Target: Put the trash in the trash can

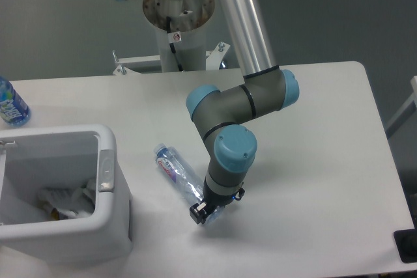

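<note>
A clear crushed plastic bottle (177,172) with a red-blue label lies slanted on the table, pale cap pointing up-left toward the bin. My gripper (205,211) is down at the bottle's base end, fingers on either side of it and shut on it. The white trash can (104,226) stands at the front left. Inside it lies a crumpled white paper wrapper (64,201). The bottle's base is partly hidden behind my wrist.
A blue-labelled water bottle (11,103) stands at the table's far left edge. The robot's base column (177,30) rises behind the table. A dark object (407,245) sits at the front right corner.
</note>
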### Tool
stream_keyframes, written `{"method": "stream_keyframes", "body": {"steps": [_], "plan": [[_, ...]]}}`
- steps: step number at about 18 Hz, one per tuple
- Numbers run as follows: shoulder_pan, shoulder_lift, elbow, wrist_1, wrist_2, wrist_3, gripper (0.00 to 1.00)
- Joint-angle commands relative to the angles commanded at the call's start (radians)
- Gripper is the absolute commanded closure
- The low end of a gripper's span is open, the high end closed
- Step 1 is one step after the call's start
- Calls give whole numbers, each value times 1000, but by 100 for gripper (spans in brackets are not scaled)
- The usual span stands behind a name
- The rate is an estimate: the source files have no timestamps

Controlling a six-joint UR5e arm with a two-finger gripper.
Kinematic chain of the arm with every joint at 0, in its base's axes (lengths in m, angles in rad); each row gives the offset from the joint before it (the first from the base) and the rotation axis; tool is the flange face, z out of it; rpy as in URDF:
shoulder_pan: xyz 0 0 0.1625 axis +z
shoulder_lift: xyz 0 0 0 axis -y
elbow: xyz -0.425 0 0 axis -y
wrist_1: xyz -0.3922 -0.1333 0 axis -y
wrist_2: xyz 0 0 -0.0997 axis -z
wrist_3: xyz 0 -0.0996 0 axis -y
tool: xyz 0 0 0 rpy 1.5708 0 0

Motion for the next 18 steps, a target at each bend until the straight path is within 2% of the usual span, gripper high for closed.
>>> {"method": "stream_keyframes", "body": {"steps": [5,10,14,18], "plan": [[0,5,-5,-2,0,5,39],[5,44,9,-3,-2,15,41],[64,101,73,-5,-15,9,41],[153,162,216,-5,-150,0,41]]}}
